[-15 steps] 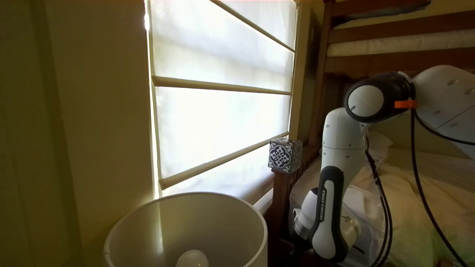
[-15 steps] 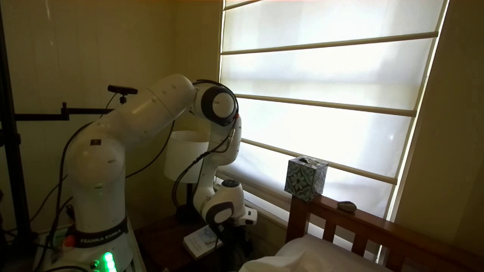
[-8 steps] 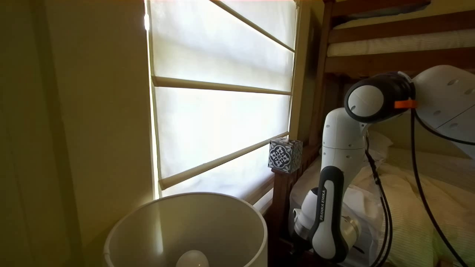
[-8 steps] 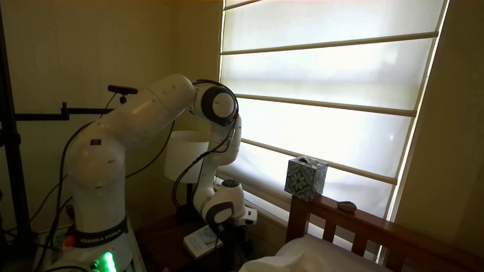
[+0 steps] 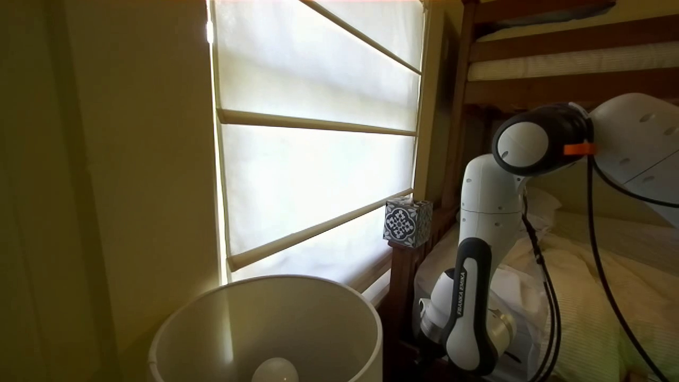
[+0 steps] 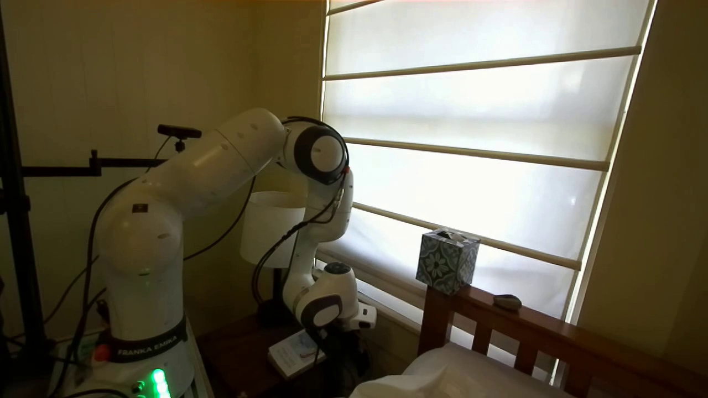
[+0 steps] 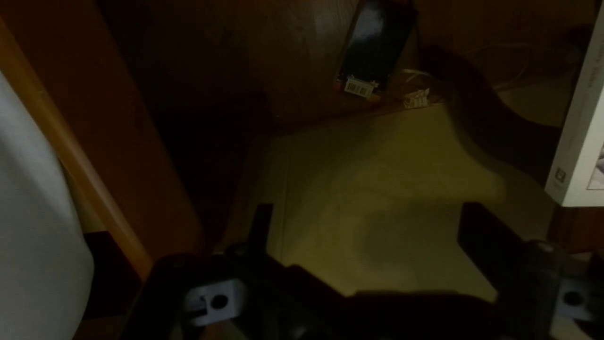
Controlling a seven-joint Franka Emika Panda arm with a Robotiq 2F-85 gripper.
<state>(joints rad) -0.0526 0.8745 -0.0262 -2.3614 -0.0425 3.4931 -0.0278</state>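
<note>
My gripper (image 7: 368, 205) is open in the wrist view, its two dark fingers wide apart with nothing between them. It points down over a dim yellowish surface (image 7: 339, 189). A white book (image 7: 575, 127) shows at the right edge of the wrist view, apart from the fingers. In an exterior view the book (image 6: 293, 354) lies on a dark wooden nightstand (image 6: 232, 351), beside the dark gripper (image 6: 345, 351). A dark flat box with a barcode label (image 7: 375, 47) lies on the wooden floor at the top of the wrist view. In an exterior view the fingers are hidden or too dark to make out.
A lamp (image 6: 271, 229) stands behind the arm; its shade (image 5: 318, 297) is close in an exterior view. A patterned tissue box (image 6: 447, 262) and a small stone-like object (image 6: 507, 302) sit on the bed rail (image 6: 542, 329). The bed frame (image 7: 94, 156) and bedding (image 7: 33, 226) are at right in the exterior views.
</note>
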